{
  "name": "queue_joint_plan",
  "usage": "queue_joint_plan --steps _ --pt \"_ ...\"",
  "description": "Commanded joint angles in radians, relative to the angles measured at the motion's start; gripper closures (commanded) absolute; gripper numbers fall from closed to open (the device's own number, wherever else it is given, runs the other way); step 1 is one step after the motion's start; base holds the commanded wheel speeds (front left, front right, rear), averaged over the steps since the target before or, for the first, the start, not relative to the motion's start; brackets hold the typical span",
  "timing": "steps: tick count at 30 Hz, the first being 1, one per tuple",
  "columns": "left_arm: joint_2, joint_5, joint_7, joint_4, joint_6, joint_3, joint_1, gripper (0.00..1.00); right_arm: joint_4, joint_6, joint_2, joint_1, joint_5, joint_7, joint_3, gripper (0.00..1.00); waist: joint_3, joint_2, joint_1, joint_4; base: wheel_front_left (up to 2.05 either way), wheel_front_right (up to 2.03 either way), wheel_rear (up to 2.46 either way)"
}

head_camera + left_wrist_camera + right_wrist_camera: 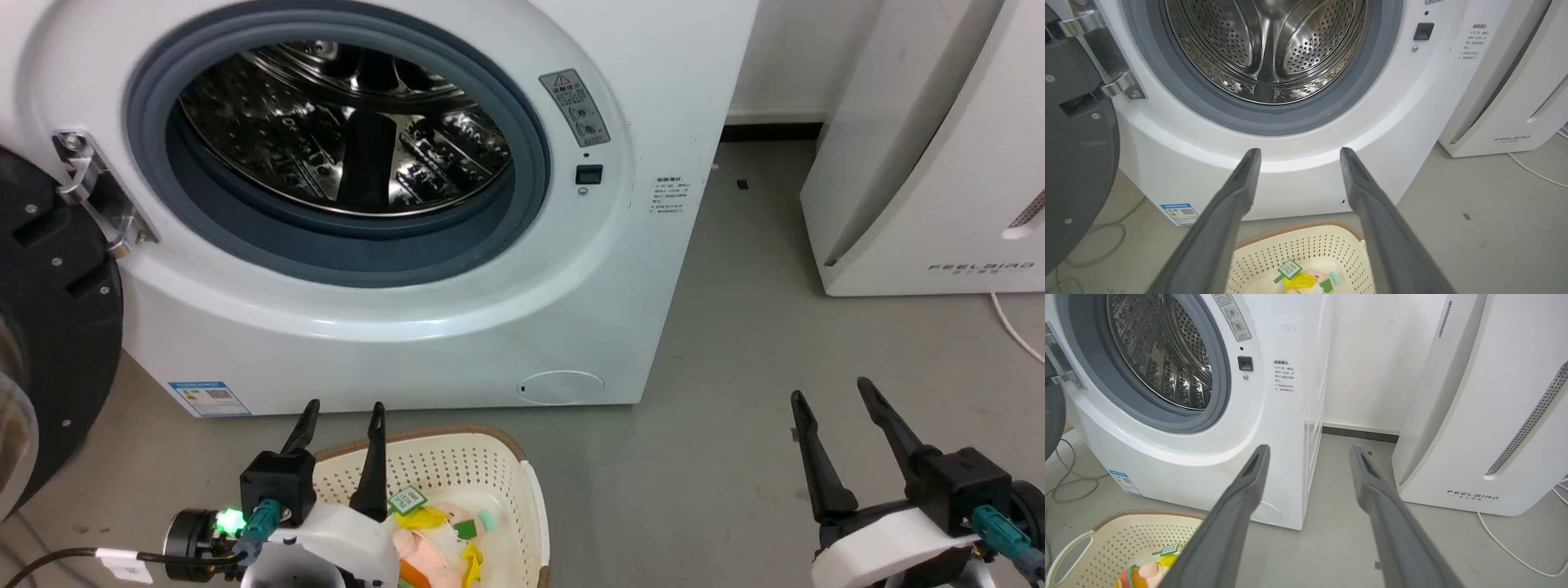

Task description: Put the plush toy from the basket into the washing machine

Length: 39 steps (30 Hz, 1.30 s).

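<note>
Pink piglet plush toy (433, 535) in yellow clothes lies in cream perforated plastic basket (490, 437), near side of white front-loading washing machine (392, 327). Left tool (344, 406) spread, empty, above it; right tool (829, 390) spread too. Descend straight, pinch body, not tag (406, 500).

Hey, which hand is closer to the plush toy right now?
Left. The left hand is open well above the basket, still some way from the toy. The right hand is open over the floor, well off to the basket's right.
</note>
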Motion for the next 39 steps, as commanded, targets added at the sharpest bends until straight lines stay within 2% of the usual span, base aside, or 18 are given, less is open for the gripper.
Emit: queue_joint_plan --steps 1,12,13,31,39 --pt "0.000 -0.007 -0.012 0.017 -0.005 -0.007 -0.023 0.00 -0.008 0.000 0.000 -0.021 0.004 -0.013 -0.003 0.00 0.015 0.0000 0.0000 -0.005 0.00 0.00 0.00" --pt "0.007 -0.008 -0.035 0.160 -0.021 -0.023 -0.091 0.00 -0.016 0.000 0.000 -0.041 0.008 -0.036 -0.008 0.00 0.088 0.0000 0.0000 -0.023 0.00 0.00 0.00" --pt "0.011 -0.011 -0.041 0.221 -0.025 -0.029 -0.115 0.00 -0.017 0.000 0.000 -0.046 0.011 -0.042 -0.007 0.00 0.107 0.0000 0.0000 -0.029 0.00 0.00 0.00" --pt "0.054 -0.054 -0.047 0.576 -0.059 -0.054 -0.308 0.00 -0.030 -0.001 0.000 -0.081 0.035 -0.079 -0.002 0.00 0.267 0.0000 0.0000 -0.069 0.00 0.00 0.00" --pt "0.079 -0.061 -0.031 0.685 -0.049 -0.070 -0.388 0.00 -0.038 -0.001 0.000 -0.095 0.042 -0.094 -0.005 0.00 0.349 0.0000 0.0000 -0.084 0.00 0.00 0.00"
